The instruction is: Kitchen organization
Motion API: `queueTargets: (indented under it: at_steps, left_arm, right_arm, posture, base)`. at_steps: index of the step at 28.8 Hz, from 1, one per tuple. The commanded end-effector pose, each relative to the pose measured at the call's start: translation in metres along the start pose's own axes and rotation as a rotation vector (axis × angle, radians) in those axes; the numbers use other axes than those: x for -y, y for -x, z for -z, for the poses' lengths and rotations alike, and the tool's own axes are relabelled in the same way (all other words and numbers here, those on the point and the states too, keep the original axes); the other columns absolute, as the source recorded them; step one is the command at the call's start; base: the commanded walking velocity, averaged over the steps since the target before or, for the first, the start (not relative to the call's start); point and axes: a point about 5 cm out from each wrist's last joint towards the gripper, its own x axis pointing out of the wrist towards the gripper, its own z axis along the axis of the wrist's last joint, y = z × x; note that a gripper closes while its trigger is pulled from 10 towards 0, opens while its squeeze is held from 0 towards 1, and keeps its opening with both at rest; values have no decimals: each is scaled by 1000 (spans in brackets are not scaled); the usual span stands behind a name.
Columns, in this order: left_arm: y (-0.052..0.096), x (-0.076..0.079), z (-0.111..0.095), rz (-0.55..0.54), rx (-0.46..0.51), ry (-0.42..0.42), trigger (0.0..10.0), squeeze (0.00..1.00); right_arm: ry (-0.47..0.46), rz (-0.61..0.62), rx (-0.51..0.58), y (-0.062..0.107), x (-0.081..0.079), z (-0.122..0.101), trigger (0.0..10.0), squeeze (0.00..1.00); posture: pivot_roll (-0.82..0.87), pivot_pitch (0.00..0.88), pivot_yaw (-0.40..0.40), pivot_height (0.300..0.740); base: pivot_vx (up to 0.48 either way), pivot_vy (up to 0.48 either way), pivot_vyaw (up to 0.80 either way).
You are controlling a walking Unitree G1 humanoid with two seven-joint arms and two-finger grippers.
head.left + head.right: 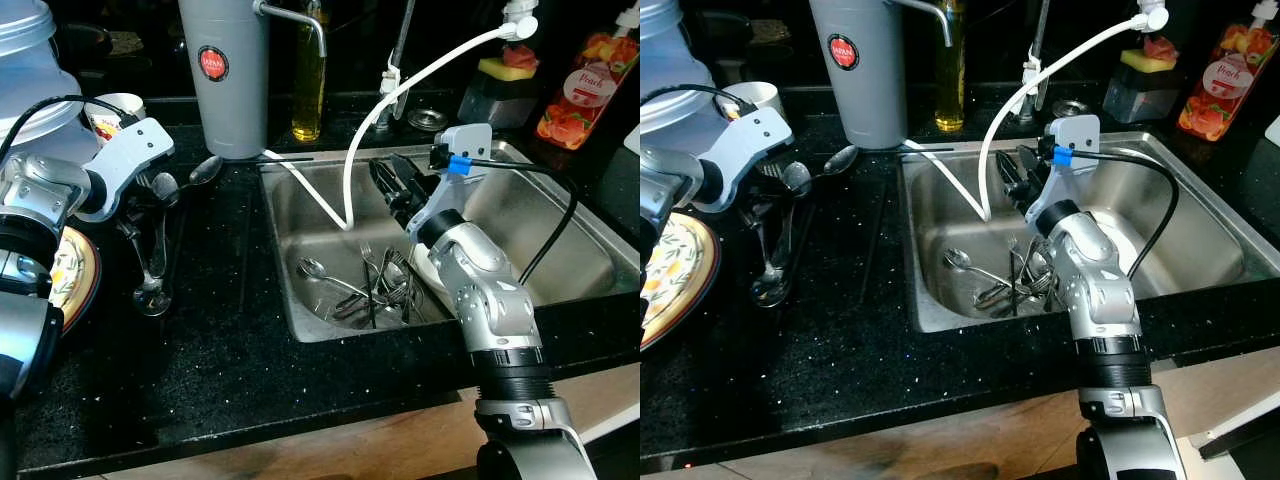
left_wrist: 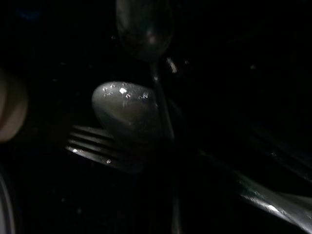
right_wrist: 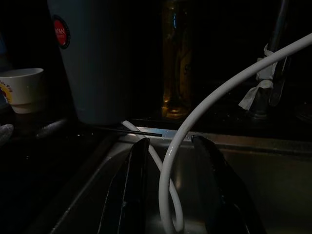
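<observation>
While hovering above the sink (image 1: 560,215), right gripper (image 3: 168,190) with fingers apart — pointing level toward the back of the sink. Left gripper (image 1: 140,215) over sorted spoons and a fork (image 2: 129,114) on the countertop (image 1: 220,340) — fingers: cannot tell.

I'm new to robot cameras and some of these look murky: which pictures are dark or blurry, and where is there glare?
Left wrist view: very dark, soft focus; a spoon and fork catch faint glints. Right wrist view: dim, the white hose brightest. Left eye view: well lit and sharp, with glare on the sink steel.
</observation>
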Motion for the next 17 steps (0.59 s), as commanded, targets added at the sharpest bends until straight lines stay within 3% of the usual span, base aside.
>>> queueTargets:
  at_steps: [1, 2, 3, 5, 6, 9, 12, 14, 17]
  left_arm:
    - [-3, 3, -3, 28, 8, 13, 0, 0]
    - [-3, 3, -3, 28, 8, 13, 0, 0]
    - [1, -1, -15, 13, 79, 26, 10000, 0]
    - [12, -10, -41, -22, 221, 46, 10000, 0]
    - [12, -10, -41, -22, 221, 46, 10000, 0]
    - [38, -18, -88, -6, 461, 42, 10000, 0]
    - [43, -13, -106, 42, 531, 11, 10000, 0]
    - [33, 2, -106, 97, 494, -94, 10000, 0]
    - [9, 14, -88, 113, 385, -122, 10000, 0]
  right_arm:
    - [-1, -5, 18, -2, 1, -4, 10000, 0]
    - [-1, -5, 18, -2, 1, -4, 10000, 0]
    - [0, -5, 18, -2, 1, -4, 10000, 0]
    - [1, -4, 19, -2, 1, -4, 10000, 0]
    - [1, -4, 19, -2, 1, -4, 10000, 0]
    - [4, -3, 17, -1, 2, -4, 10000, 0]
    - [5, -3, 18, -1, 3, -4, 10000, 0]
    - [9, -3, 19, -1, 3, -5, 10000, 0]
    - [11, -3, 23, -2, 4, -7, 10000, 0]
  posture:
    - [172, 51, -6, 740]
    - [172, 51, -6, 740]
    - [170, 41, -6, 740]
    - [164, 38, -6, 740]
    - [164, 38, -6, 740]
    - [161, 35, -8, 740]
    - [161, 35, -11, 740]
    - [157, 35, -10, 740]
    - [154, 36, -12, 740]
  base:
    - [0, 0, 0]
    - [0, 0, 0]
    - [0, 0, 0]
    - [0, 0, 0]
    - [0, 0, 0]
    - [0, 0, 0]
    - [0, 0, 0]
    - [0, 0, 0]
    - [0, 0, 0]
